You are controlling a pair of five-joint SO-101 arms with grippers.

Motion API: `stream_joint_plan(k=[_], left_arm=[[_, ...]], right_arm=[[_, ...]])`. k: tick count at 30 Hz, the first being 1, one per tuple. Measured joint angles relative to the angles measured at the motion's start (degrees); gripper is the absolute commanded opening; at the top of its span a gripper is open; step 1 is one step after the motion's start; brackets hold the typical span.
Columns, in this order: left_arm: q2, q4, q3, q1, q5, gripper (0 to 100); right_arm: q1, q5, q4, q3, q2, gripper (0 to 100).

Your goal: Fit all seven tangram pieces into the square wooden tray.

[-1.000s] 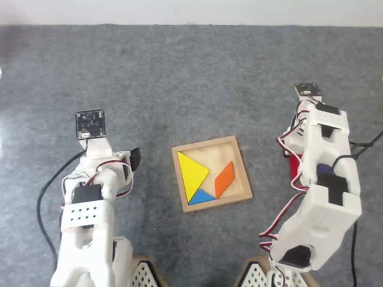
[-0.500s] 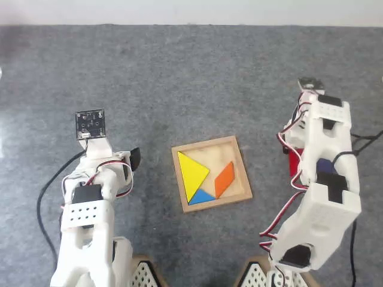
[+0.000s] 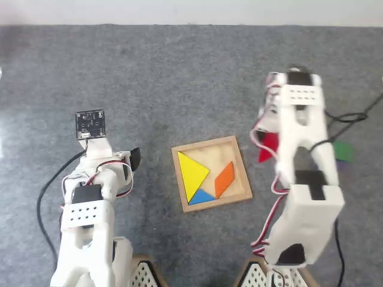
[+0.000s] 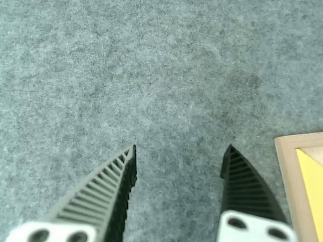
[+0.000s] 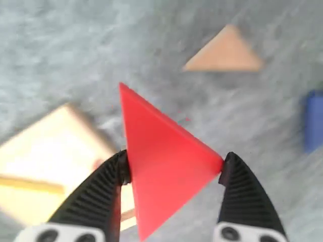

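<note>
While the right end effector (image 5: 174, 160) grips the red triangle (image 5: 159, 151) by only one edge and the opposite corner, the piece could pivot in that narrow hold and reach the tray skewed. If so, it may catch on the rim or ride up over the orange parallelogram (image 3: 224, 178) instead of dropping flat. A hard push down could also shove the square wooden tray (image 3: 237, 142), which seems to sit loose on the grey tabletop (image 3: 179, 78).

From above, the red triangle shows just right of the tray's far right corner, under the right arm and apparently lifted off the tabletop. The tray lies mid-tabletop between the two arms. It holds a yellow triangle (image 3: 192, 170) on its left, a blue triangle (image 3: 202, 196) at its near edge and the parallelogram to their right, with bare wood on its far and right sides.

A green piece (image 3: 343, 149) lies right of the arm, and a tan triangle (image 5: 224, 50) and a dark blue piece (image 5: 314, 121) lie loose nearby.

The left end effector (image 4: 180, 151) is spread wide and grips nothing, hovering left of the tray.
</note>
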Motion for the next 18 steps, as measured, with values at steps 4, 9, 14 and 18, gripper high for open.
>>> stream_joint_plan(k=[4, 9, 14, 18], left_arm=[[0.0, 0.0, 0.0, 0.0, 0.0, 27], [0.0, 0.0, 0.0, 0.0, 0.0, 27], [0.0, 0.0, 0.35, 0.0, 0.0, 27], [0.0, 0.0, 0.53, 0.0, 0.0, 27]], right_arm=[[-7.38, -11.96, 0.79, -1.67, 0.0, 13.1], [-15.91, -23.21, -0.09, -1.67, 0.0, 13.1], [-18.11, -26.73, -1.05, -1.67, 0.0, 13.1], [-17.76, -27.08, 0.18, -1.67, 0.0, 13.1]])
